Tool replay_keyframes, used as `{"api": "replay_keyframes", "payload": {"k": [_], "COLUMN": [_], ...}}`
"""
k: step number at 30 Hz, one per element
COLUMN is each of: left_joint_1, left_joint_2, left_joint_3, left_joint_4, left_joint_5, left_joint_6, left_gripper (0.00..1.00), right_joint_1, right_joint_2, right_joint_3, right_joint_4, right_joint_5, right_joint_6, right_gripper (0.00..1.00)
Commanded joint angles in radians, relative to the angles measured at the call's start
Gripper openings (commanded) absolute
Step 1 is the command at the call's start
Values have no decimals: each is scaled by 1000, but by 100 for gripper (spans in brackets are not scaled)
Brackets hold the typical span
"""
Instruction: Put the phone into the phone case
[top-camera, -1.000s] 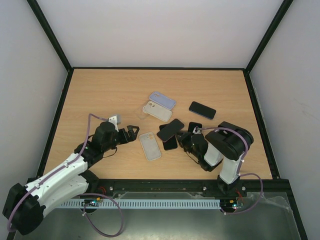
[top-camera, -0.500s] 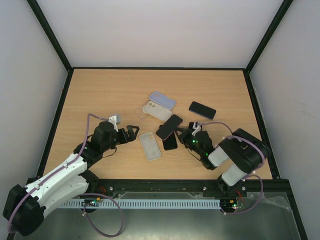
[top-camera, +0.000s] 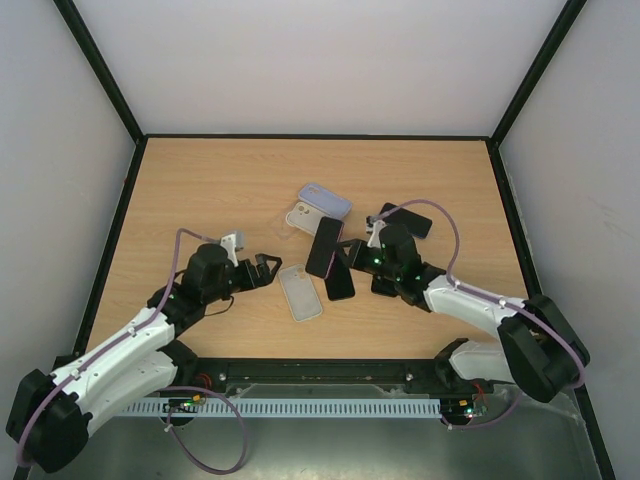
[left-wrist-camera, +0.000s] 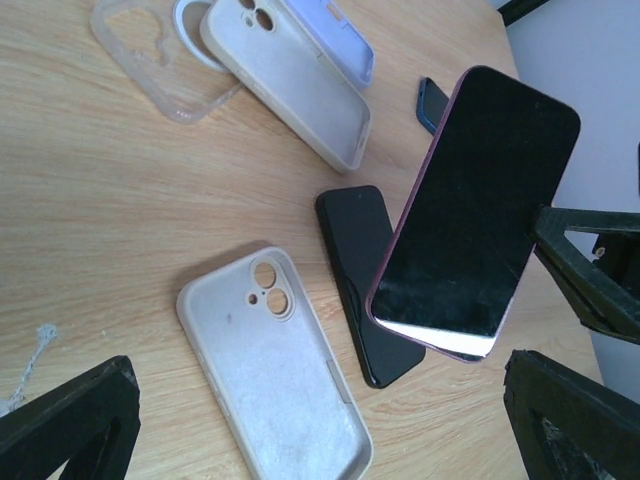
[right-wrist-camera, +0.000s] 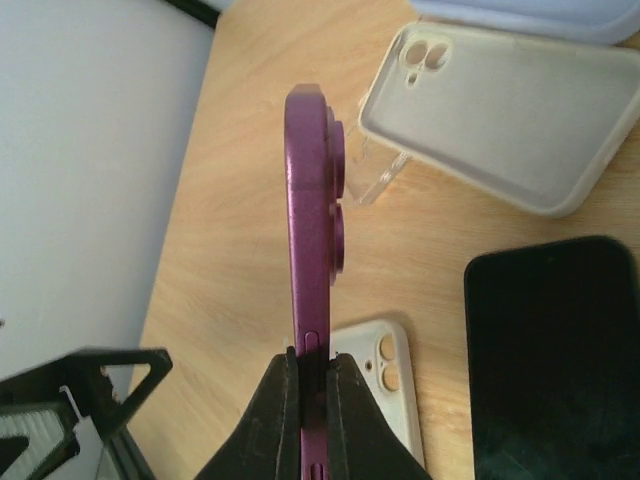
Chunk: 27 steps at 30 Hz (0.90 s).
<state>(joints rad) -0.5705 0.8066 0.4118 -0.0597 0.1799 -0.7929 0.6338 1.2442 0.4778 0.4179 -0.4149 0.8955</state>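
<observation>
The left jaws are hanging wide open just left of the white case (top-camera: 300, 292), gripping nothing and touching nothing. So the case is lying unbraced, open side up, on the counter (top-camera: 200, 190). If the phone is pressing in from one end, the case is likely to be sliding or tipping instead of seating.

Just right of it, the purple phone (top-camera: 325, 247) is hanging tilted in the air, above the white case's far end and a black phone (top-camera: 340, 284) lying flat beside it.

The right jaws are closed tight on the purple phone, pinching its front and back faces at one edge. Such a narrow pinch is risking the phone pivoting or slipping on the way down. It could then be landing on the black phone, or catching the case's rim with its camera end turned away from the cutout.
</observation>
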Motion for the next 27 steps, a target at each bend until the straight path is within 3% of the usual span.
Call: {"api": "replay_keyframes", "payload": {"k": [1,10,27], "left_joint_1": [7,7,-31], "left_joint_2": [-14,-62,73], "left_joint_3": [-31,-155,-251], "left_joint_4": [7,104,302], "left_joint_5": [21,56,86], "left_joint_6": [-53,-199,-243], "left_gripper": [100,100,94], "right_joint_1": [-3,8,67], "right_joint_2": [28,145,392], "right_joint_3": [104,218,338], "right_joint_4": [-234,-413,-461], "right_joint_5": [-143,-300,-465], "right_joint_6": [-170,-322,-374], "right_gripper": [2,2,2]}}
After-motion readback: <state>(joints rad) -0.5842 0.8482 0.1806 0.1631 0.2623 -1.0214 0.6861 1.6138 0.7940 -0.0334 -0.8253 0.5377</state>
